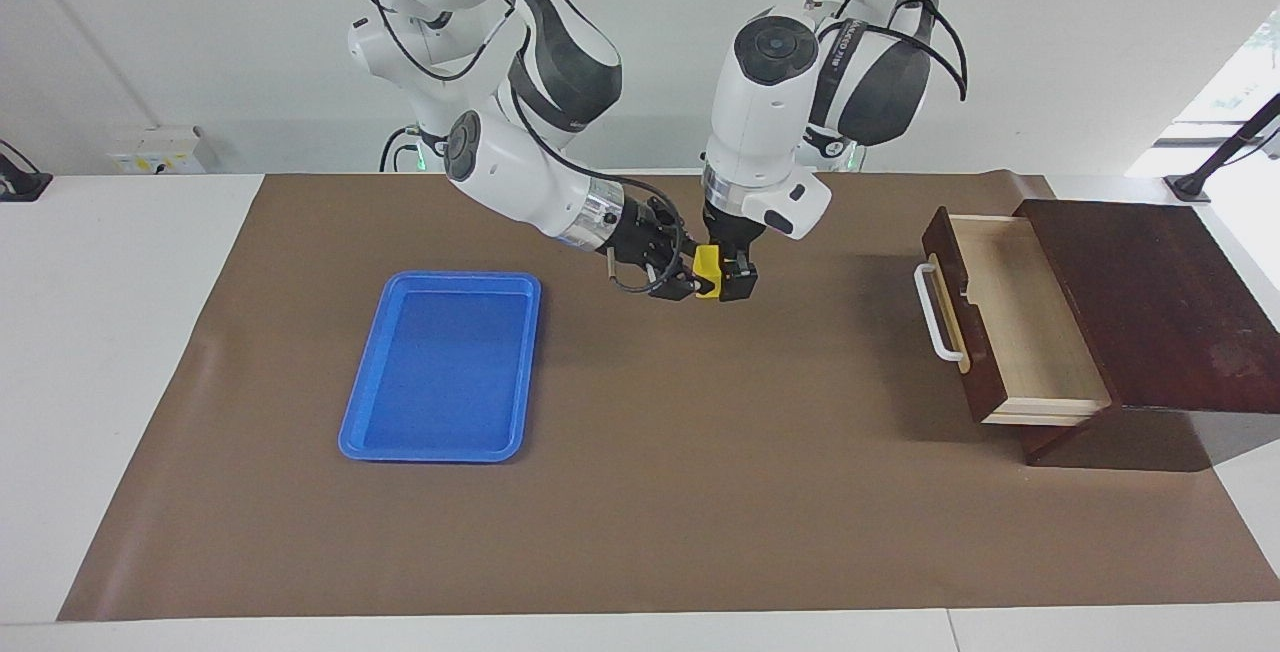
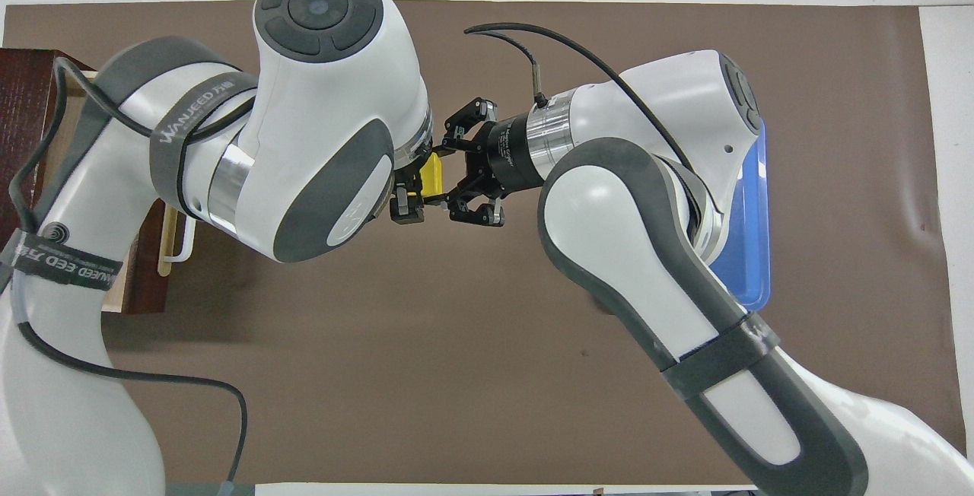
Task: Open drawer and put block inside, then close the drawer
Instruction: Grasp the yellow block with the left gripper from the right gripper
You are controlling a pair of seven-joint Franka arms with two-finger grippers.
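"WANJEED" on the left arm [image 2: 190,119]; both jaws apparently clamped on the block [image 1: 707,259].

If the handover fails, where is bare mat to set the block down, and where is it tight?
Free: the mat between the tray and the drawer, and the strip along the edge farthest from the robots. The open drawer looks bare inside. Tight: mid-table, where the right gripper and left gripper meet at the raised block.
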